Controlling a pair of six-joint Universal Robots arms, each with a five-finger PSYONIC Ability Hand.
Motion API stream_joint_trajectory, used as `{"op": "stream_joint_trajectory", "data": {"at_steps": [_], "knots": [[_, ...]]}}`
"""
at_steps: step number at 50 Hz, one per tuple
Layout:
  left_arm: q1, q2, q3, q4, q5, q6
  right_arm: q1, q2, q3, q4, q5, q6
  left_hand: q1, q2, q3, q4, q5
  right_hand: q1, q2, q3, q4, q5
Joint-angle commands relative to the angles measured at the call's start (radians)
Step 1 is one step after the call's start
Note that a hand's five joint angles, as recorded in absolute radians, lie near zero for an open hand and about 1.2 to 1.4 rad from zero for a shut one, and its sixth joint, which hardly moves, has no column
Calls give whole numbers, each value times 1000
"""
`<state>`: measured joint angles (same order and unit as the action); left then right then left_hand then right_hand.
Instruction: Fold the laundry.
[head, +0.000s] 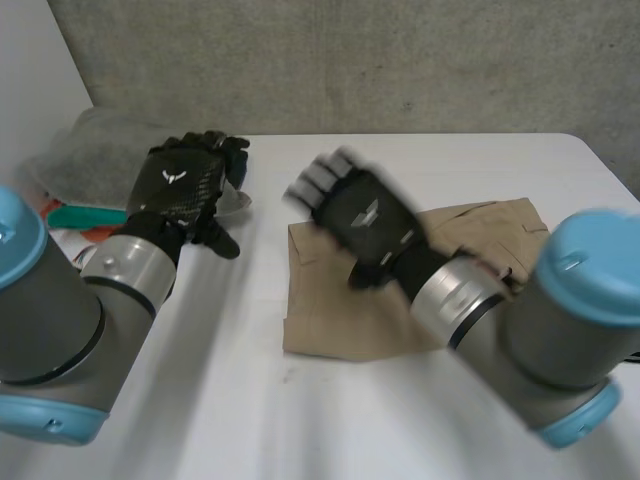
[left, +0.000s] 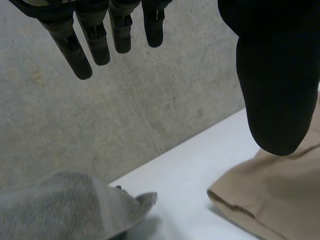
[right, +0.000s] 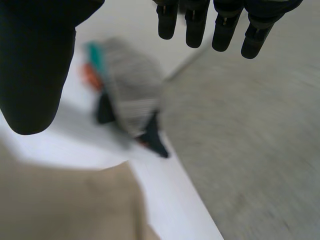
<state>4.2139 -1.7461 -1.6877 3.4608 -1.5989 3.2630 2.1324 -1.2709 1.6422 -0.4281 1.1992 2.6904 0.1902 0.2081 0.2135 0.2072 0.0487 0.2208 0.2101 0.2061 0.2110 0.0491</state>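
A tan garment (head: 335, 310) lies folded in a rough rectangle on the white table (head: 230, 400), right of the middle. My right hand (head: 365, 215) hovers over its far left part, fingers straight and spread, holding nothing. In the right wrist view the right hand (right: 35, 65) is open, and the tan garment (right: 65, 205) lies below the palm. My left hand (head: 180, 190) is raised at the table's left, open, its fingertips towards a grey towel (head: 95, 150). The left wrist view shows the left hand (left: 275, 75) open and empty above the grey towel (left: 65, 205) and a corner of the tan garment (left: 280, 200).
A laundry pile sits at the table's far left: the grey towel on top, with a teal piece (head: 85, 215) and something orange under it. A grey wall (head: 350, 60) stands behind the table. Bare tabletop lies in front of the tan garment.
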Motion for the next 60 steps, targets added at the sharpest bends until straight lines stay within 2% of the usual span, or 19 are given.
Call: {"op": "stream_joint_trajectory", "data": {"at_steps": [1,5,7,10,12,16,19,27,29,31,32,33,37,40,43,49,52,57,60], "knots": [[-57,-27,85,-71,-42,3,-210,-65,-42,67,171,226,-16,-34,-39,-33,-49,-46,-36,-32,-36,-49],[-78,-30,59,-92,-56,1,-354,-30,-64,250,218,105,-16,-34,-39,-33,-49,-46,-36,-32,-36,-49],[-83,-32,33,-89,-56,1,-428,-1,-56,339,185,34,-16,-34,-39,-33,-49,-46,-36,-32,-36,-49],[-84,-35,8,-77,-53,1,-503,39,-32,382,119,-30,-16,-34,-39,-33,-49,-11,-1,3,-1,-14],[-83,-41,-9,-54,-49,1,-584,77,5,365,22,-89,-16,-34,-39,-33,-49,68,79,83,78,65],[-83,-55,-23,-17,-39,4,-667,139,42,276,-96,-145,-16,-34,-39,-33,-49,98,108,112,107,95],[-80,-62,-23,-2,-38,4,-709,186,45,189,-121,-152,-16,-34,-39,-33,-49,133,143,147,143,130],[-77,-66,-23,3,-42,4,-746,277,15,103,-162,-158,-16,-34,-39,-33,-49,197,208,212,207,194],[-75,-66,-23,3,-42,4,-744,297,1,100,-168,-156,-16,-34,-39,-33,-49,311,322,326,321,308],[-72,-66,-24,1,-42,4,-743,318,-19,98,-174,-156,-16,-34,-39,-33,-49,984,995,999,994,981],[-72,-64,-26,0,-42,4,-741,320,-27,97,-173,-153,-16,-34,-39,-33,-49,1174,1184,1188,1183,1171],[-72,-63,-26,0,-44,4,-740,320,-30,97,-171,-152,-16,-34,-39,-33,-49,1175,1186,1190,1185,1173],[-68,-49,-40,-2,-46,4,-704,279,-18,68,-144,-139,-16,-34,-39,-33,-49,1176,1186,1190,1185,1173],[-61,-32,-47,-2,-46,4,-648,176,-15,60,-104,-118,-16,-34,-39,-33,-49,1176,1186,1190,1185,1173],[-55,-9,-58,1,-42,4,-570,79,-21,61,-79,-110,-16,-34,-39,-33,-49,1176,1186,1190,1185,1173],[-40,20,-72,3,-46,0,-331,24,-32,39,-82,-217,-16,-34,-39,-33,-49,1176,1186,1190,1185,1173],[-35,26,-81,3,-46,0,-235,28,-25,22,-102,-314,-16,-34,-39,-33,-49,1176,1186,1190,1185,1173],[-34,31,-110,3,-46,0,-41,146,-22,49,-174,-550,-16,-34,-39,-33,-49,1176,1186,1190,1185,1173],[-29,33,-119,3,-47,0,15,217,-38,103,-181,-635,-16,-34,-39,-33,-49,1176,1186,1190,1185,1173]]}}
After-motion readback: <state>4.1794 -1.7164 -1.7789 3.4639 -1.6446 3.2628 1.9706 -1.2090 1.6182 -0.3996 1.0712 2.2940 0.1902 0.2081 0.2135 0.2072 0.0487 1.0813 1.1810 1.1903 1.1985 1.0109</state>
